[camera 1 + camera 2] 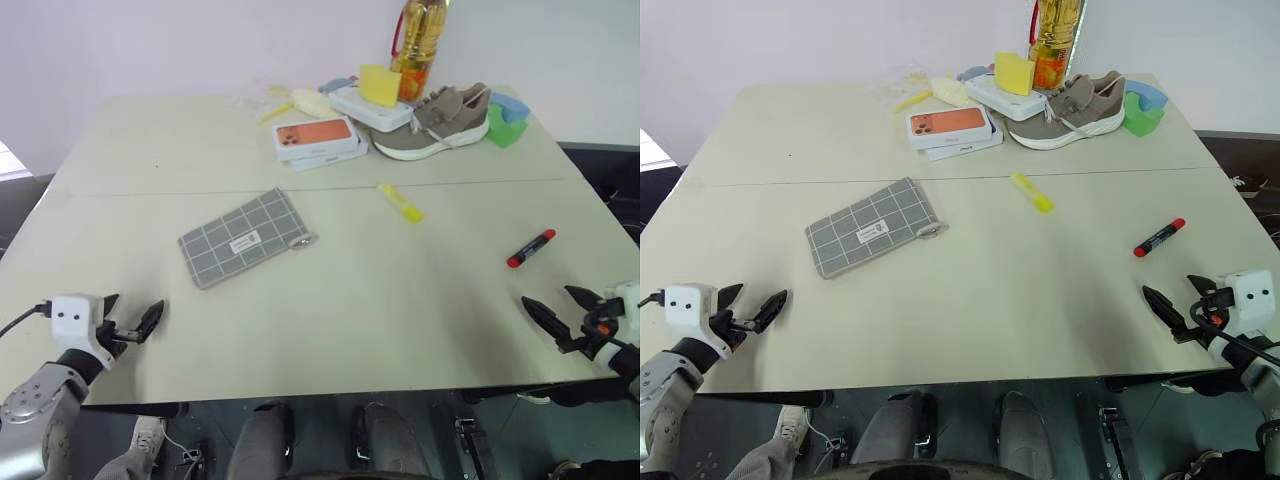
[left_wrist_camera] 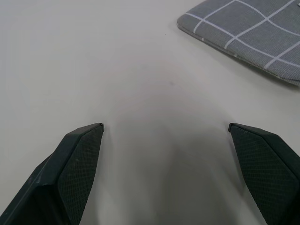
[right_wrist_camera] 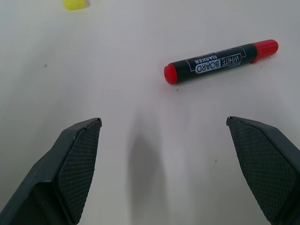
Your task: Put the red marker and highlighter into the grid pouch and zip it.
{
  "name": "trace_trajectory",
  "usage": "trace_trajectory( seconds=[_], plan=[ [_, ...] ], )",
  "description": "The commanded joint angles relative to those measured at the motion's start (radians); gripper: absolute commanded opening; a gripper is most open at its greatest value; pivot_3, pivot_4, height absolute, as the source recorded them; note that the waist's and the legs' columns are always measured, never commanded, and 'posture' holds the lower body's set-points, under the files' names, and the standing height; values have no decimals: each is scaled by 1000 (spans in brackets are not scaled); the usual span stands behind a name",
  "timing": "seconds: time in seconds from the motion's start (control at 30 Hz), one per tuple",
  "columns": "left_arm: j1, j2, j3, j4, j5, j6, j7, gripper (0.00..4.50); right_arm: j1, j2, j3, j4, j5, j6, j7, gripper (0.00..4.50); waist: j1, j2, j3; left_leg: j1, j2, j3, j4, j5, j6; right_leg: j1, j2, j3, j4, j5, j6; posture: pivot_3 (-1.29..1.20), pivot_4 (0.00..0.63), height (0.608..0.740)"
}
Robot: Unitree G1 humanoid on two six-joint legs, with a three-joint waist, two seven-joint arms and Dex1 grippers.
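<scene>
Two claws hover over the near edge of a pale bench, one at each corner. On the near left, the left claw (image 1: 130, 318) has its black fingers spread wide and grips nothing. On the near right, the right claw (image 1: 560, 312) is spread just as wide, also empty.

Just beyond the right claw, the red marker (image 1: 531, 248) lies flat on the bench (image 1: 330, 300), slanted, apart from everything else. Left of centre, beyond the left claw, the grid pouch (image 1: 243, 237) lies flat, grey with white lines and a small white label, its metal zipper pull at its right end. Between pouch and marker, a little farther back, the highlighter (image 1: 400, 202) lies alone, bright yellow.

At the far edge sits a cluster: stacked orange phone boxes (image 1: 317, 139), a taupe sneaker (image 1: 435, 125) to their right, a yellow sponge block (image 1: 380, 85), a bottle of amber liquid (image 1: 418, 40), and green and blue foam pieces (image 1: 508, 118) at the far right.
</scene>
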Motion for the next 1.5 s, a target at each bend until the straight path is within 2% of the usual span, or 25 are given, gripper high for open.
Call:
trace_trajectory(
  seconds=[0.03,0.2,0.33,0.53,0.67,0.73,0.8,0.97,1.0,1.13,1.3,1.5],
  plan=[
    [-14,10,18,-3,3,-6,4,4500,-6,-6,-10,-25,4,-7,-2,4432,0,0,0,0,0,0,0,0,0,0,0,0,0,0,0,0,150,740],
    [-39,-3,23,5,-22,-10,-9,4500,-12,-6,-6,-50,12,2,-7,4432,0,0,0,0,0,0,0,0,0,0,0,0,0,0,0,0,150,740],
    [-64,2,5,35,9,-23,-4,4500,-39,0,25,-122,33,31,-16,4432,-1,0,0,0,0,0,0,0,0,0,0,0,0,0,0,0,150,740],
    [-102,-19,-10,73,48,-93,19,4500,-163,20,199,-255,33,105,-63,4432,-2,0,0,0,0,0,0,0,0,0,1,0,1,1,1,0,150,740],
    [-109,-37,-42,76,61,-111,6,4500,-315,89,353,-293,24,134,-110,4432,-2,0,0,0,0,0,0,0,0,0,1,0,1,2,3,0,150,740],
    [-122,-33,-49,89,61,-118,-1,4500,-370,125,427,-289,7,150,-126,3909,0,-1,0,0,0,0,0,0,0,0,1,0,1,2,3,0,150,740],
    [-136,-29,-60,100,66,-126,-9,4500,-449,164,528,-239,-51,164,-159,3163,0,-1,0,0,0,0,0,0,0,0,1,0,2,2,3,0,150,740],
    [-146,-23,-78,118,82,-148,-31,4500,-601,277,686,-123,-149,155,-202,415,-2,-1,0,0,0,0,1,0,0,-1,1,0,3,2,3,0,150,740],
    [-147,-22,-81,121,85,-153,-34,4500,-646,314,731,-84,-178,148,-211,47,-4,-1,0,0,0,0,1,0,0,-1,1,0,3,2,4,0,150,740],
    [-152,-18,-84,131,93,-168,-42,4500,-777,434,828,67,-266,111,-246,47,-12,-1,0,0,0,0,1,0,0,-2,1,0,4,3,4,0,150,740],
    [-142,-11,-90,135,103,-188,-57,4500,-922,578,849,324,-336,51,-310,47,-16,-1,0,0,0,0,1,0,0,-2,1,0,4,3,4,0,150,740],
    [-136,-6,-87,140,107,-205,-63,4500,-1008,652,851,541,-384,126,-331,47,-28,-1,0,0,0,0,1,0,0,-2,0,-1,5,3,4,0,150,740]
  ],
)
